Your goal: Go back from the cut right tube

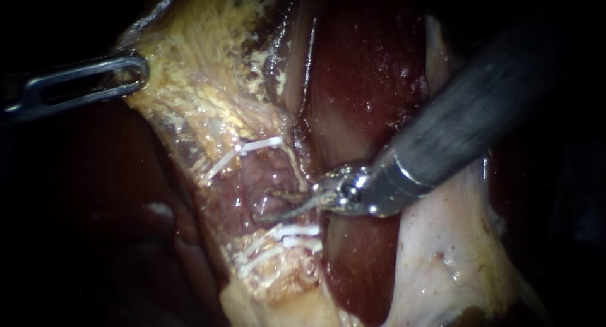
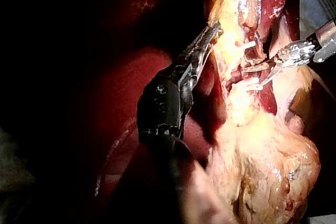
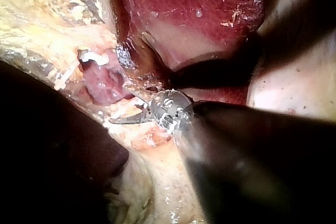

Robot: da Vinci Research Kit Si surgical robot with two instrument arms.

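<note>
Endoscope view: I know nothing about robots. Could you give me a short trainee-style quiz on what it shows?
1. True or false: the left instrument has its jaws shut on pale yellow tissue.
2. What does the tip of the right instrument show? A a hook; B pointed blades; C a needle.
3. Fill in: that tip lies between white ____ set across the tissue above and below it.

Key: 1 true; 2 B; 3 clips.

Pink tube point(image 1: 255, 189), severed, between white clips point(image 1: 297, 230)
</note>
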